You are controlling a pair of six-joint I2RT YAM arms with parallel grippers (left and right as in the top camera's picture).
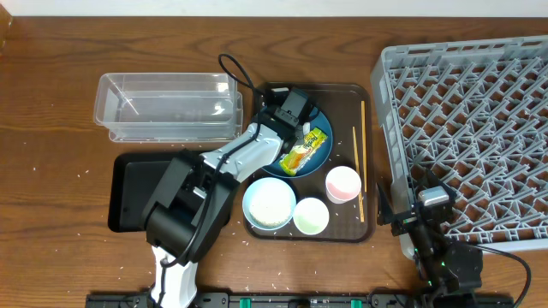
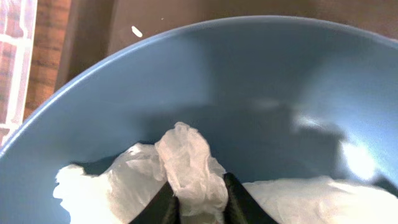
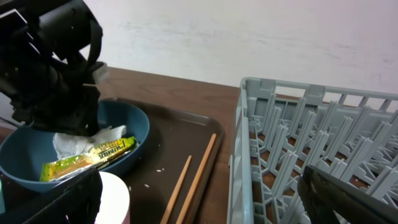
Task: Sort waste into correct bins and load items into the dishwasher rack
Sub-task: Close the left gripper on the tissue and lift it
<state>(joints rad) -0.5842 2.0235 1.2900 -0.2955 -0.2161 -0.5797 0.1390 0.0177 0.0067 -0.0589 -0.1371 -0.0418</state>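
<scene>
The blue plate [image 1: 324, 152] sits on the brown tray [image 1: 360, 231] and fills the left wrist view [image 2: 249, 74]. My left gripper [image 2: 198, 200] is down in it, shut on the crumpled white tissue [image 2: 186, 162]; overhead it shows at the plate's left side [image 1: 291, 115]. The yellow-green snack wrapper [image 1: 305, 151] lies in the plate, also in the right wrist view [image 3: 87, 157]. Two white bowls [image 1: 269, 204] [image 1: 311, 216], the pinkish cup [image 1: 342, 183] and the chopsticks [image 1: 362, 154] lie on the tray. My right gripper [image 3: 199, 205] is open and empty by the grey rack [image 1: 467, 120].
The clear tub [image 1: 167, 107] stands at the back left and the black tub [image 1: 137, 192] in front of it. Loose rice grains [image 1: 257, 289] lie scattered on the wooden table and tray. The rack's wall [image 3: 242, 149] stands right of the chopsticks [image 3: 199, 171].
</scene>
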